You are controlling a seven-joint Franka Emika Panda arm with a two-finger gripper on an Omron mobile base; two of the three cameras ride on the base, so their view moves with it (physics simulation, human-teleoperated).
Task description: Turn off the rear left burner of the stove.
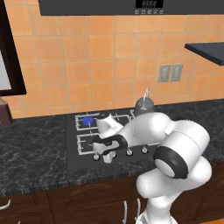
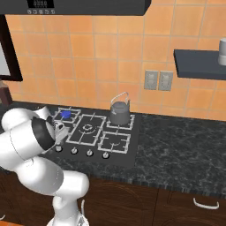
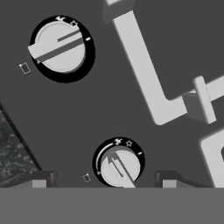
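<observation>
Two dark fingertips rose at the bottom of the hand view, spread apart, with a silver knob sitting between them and touched by neither. A second knob lay farther up the black glass, its bar tilted, and a grey-white grate angled off to one side. Small star and dash marks ringed each dial; no words could be read.

From the left base view, the gripper hung open over the near left end of the stove, at the knob row. The rear left burner showed a blue disc, behind the gripper toward the wall. A grey kettle stood on the rear right grate. The digits on the hood panel overhead were too small to read.
</observation>
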